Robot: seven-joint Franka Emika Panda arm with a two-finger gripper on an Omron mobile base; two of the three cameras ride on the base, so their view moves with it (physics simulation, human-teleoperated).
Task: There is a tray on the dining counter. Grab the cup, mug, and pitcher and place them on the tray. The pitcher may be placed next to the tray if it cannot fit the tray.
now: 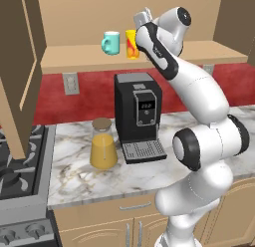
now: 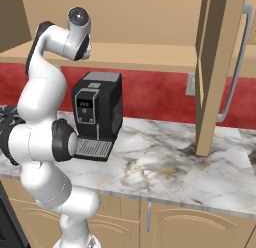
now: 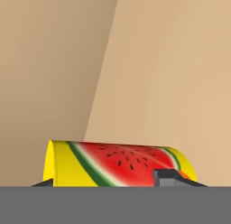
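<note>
Yellow cup [image 1: 131, 45] on wooden shelf [image 1: 74, 58] beside teal mug [image 1: 111, 43], hand [image 3: 116, 180] half-closed around cup, grip uncertain

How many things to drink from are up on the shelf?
2. The teal mug stands on the wooden shelf, and the yellow cup is right beside it, by the robot's tool. More may hide behind the arm.

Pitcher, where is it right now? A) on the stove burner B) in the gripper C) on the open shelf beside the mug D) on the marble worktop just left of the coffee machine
D: the pitcher stands upright on the marble worktop, just left of the black coffee machine; the mug and cup sit up on the shelf.
</note>
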